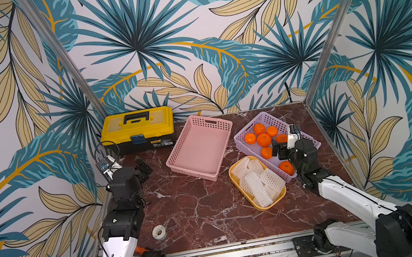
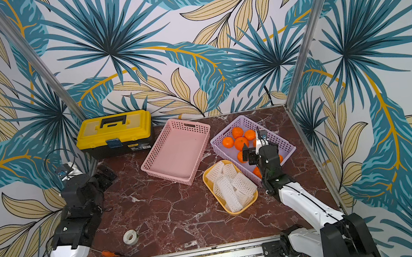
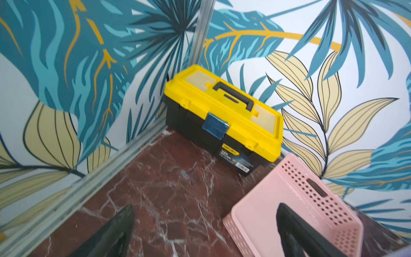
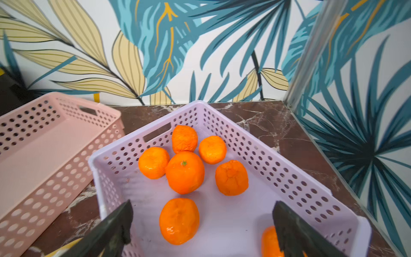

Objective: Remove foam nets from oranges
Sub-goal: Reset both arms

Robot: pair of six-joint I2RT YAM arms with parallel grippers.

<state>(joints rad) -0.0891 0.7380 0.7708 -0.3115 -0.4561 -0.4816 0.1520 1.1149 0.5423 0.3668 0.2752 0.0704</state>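
My right gripper (image 4: 202,207) hangs spread wide and empty over the bare oranges (image 4: 185,172) in the purple basket (image 4: 266,160), foam nets (image 1: 260,182) piled in the yellow tray (image 1: 270,206), so best I lift straight up without clipping fruit.

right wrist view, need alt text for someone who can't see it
Seven bare oranges lie in a lilac basket, seen from just above through the open right gripper. An empty pink basket stands beside it on a red marble table, with leaf-patterned walls behind.
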